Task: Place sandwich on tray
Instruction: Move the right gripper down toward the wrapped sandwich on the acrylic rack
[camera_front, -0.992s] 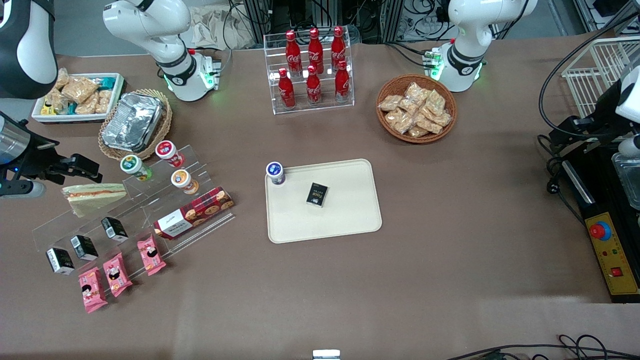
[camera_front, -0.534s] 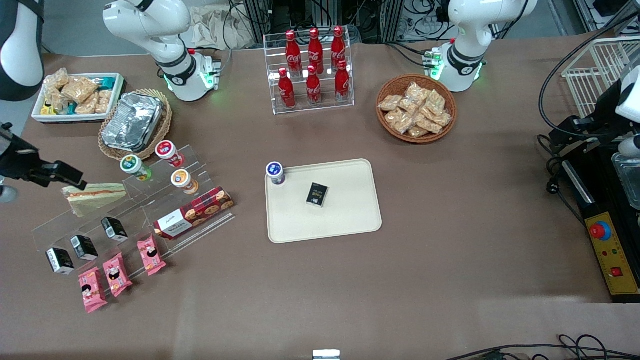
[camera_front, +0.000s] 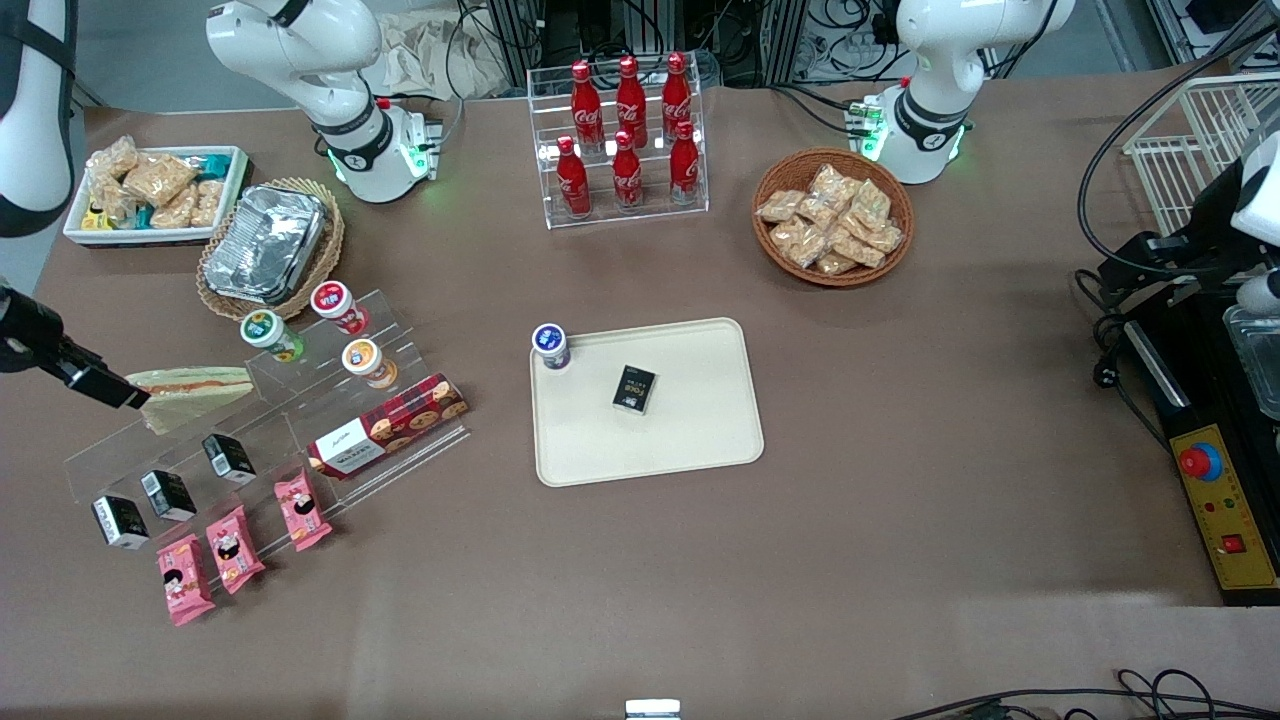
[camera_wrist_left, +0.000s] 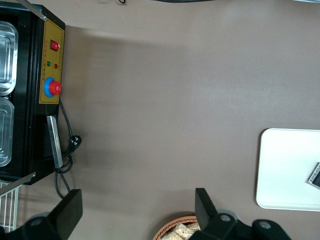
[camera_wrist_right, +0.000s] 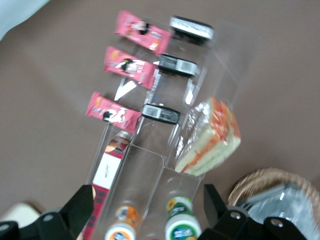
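Note:
The sandwich (camera_front: 190, 393), a clear-wrapped wedge with orange and green filling stripes, lies on the top step of a clear acrylic stand, toward the working arm's end of the table. It also shows in the right wrist view (camera_wrist_right: 210, 137). My right gripper (camera_front: 110, 390) hangs at the sandwich's outer tip, high above it. In the wrist view the gripper (camera_wrist_right: 147, 210) is open and empty, its fingers wide apart over the stand. The cream tray (camera_front: 700, 440) lies mid-table, far from the gripper, and also shows in the left wrist view (camera_wrist_left: 285, 170).
A small black box (camera_front: 634, 389) and a blue-lidded cup (camera_front: 550, 345) sit on the tray. The acrylic stand (camera_front: 290, 420) holds three cups, black boxes, a red cookie box (camera_front: 388, 426) and pink packets (camera_front: 235, 548). A foil container in a wicker basket (camera_front: 268, 245) stands close by.
My gripper has moved toward the working arm's end of the table and nearer the front camera, from above the sandwich to its outer tip. The sandwich has not moved.

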